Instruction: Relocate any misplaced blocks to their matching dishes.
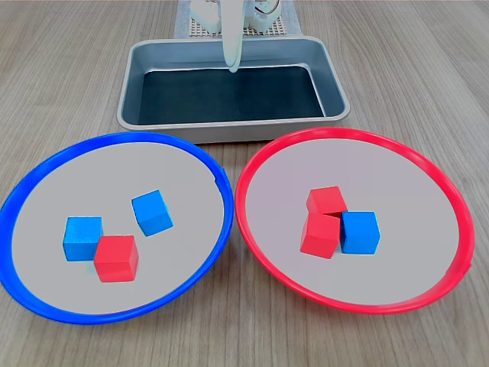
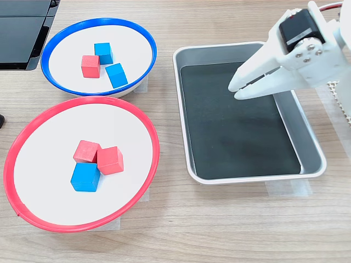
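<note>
The white gripper point(image 2: 235, 90) is being held closed and empty above the silver tray point(image 2: 184, 109). The misplaced blue cube point(image 1: 360, 232) is lying in the red-rimmed plate point(image 1: 252, 229), touching a red cube point(image 1: 320, 235); the misplaced red cube point(image 1: 116, 258) is lying in the blue-rimmed plate point(image 1: 30, 298). Both are being judged light, rigid, matte; free opposite faces are being recommended for gripping.

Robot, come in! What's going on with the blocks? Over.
Hand shut, empty, above tray. Red cube in blue plate, blue cube in red plate. Nothing blocking.
</note>
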Robot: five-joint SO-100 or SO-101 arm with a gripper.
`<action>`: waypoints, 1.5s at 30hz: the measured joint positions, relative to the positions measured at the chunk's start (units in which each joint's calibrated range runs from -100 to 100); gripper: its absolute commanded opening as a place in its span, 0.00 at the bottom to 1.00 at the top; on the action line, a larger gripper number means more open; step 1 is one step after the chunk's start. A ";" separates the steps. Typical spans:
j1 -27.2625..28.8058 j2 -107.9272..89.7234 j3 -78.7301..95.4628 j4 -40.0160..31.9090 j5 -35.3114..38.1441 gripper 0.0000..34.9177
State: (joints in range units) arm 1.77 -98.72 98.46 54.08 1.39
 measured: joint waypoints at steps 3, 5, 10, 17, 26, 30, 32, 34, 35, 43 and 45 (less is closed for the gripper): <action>0.00 0.00 0.00 0.00 0.00 0.01; 0.00 0.00 0.00 0.00 0.00 0.01; 0.00 0.00 0.00 0.00 0.00 0.01; 0.00 0.00 0.00 0.00 0.00 0.01; 0.00 0.00 0.00 0.00 0.00 0.01; -0.18 0.00 0.00 0.41 0.10 0.01; -0.71 0.34 -0.54 1.71 0.39 0.01; -0.71 2.90 -2.63 2.94 0.63 0.01; -0.71 4.69 -4.63 3.43 0.78 0.01; -0.71 19.95 -21.23 3.83 1.47 0.01; -1.42 25.66 -27.22 3.18 1.47 0.01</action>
State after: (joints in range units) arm 0.35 -73.06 71.23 57.26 2.86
